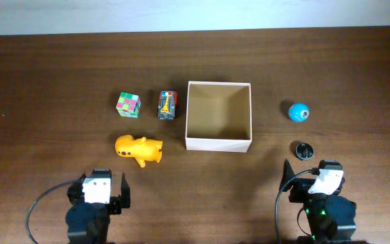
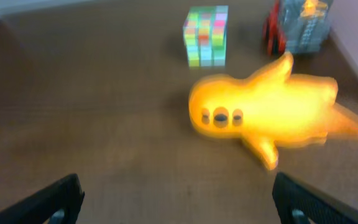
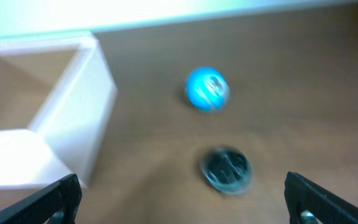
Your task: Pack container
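Bare worktop (image 1: 46,81) lies before each hand; beyond, a yellow toy (image 2: 272,112) fronts the left hand (image 2: 176,193), a dark disc (image 3: 227,168) the right hand (image 3: 182,193).

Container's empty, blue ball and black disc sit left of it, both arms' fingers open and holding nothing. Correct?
No. The blue ball and black disc sit right of the container, not left; the overhead view shows it. The rest holds: the container is empty, and the left fingers and right fingers are open and holding nothing.
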Available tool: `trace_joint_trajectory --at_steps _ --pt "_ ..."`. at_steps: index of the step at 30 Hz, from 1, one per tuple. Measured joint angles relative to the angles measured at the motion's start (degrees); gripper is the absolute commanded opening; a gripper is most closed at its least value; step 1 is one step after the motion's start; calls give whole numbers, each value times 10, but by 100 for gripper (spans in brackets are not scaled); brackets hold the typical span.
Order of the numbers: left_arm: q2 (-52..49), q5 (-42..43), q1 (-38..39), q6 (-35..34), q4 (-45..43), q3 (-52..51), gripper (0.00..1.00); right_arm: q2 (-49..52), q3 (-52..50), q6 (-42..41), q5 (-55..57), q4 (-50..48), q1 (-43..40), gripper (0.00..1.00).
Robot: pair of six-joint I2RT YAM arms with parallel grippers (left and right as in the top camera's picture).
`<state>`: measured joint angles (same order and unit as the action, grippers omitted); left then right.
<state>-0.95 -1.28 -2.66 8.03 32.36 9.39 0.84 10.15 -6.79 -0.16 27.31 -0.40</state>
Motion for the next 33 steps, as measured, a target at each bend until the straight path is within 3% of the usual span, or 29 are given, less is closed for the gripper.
trace_joint_trajectory --at_steps 10,14,17,21,29,33 --pt "-9 57 0 10 -197 3 99 11 3 -23 -112 -125 0 99" --pt "-89 78 0 12 -236 48 99 71 41 -24 -120 -131 0 99" --pt "-186 85 0 13 -233 116 99 172 124 -25 -122 -127 0 99" --pt "-350 91 0 17 -176 252 99 315 255 -20 -124 -83 0 99" --pt "-683 113 0 80 80 629 99 633 558 -9 -124 121 -28 99" --pt "-801 119 0 92 160 775 99 755 681 -7 -139 211 -64 99"
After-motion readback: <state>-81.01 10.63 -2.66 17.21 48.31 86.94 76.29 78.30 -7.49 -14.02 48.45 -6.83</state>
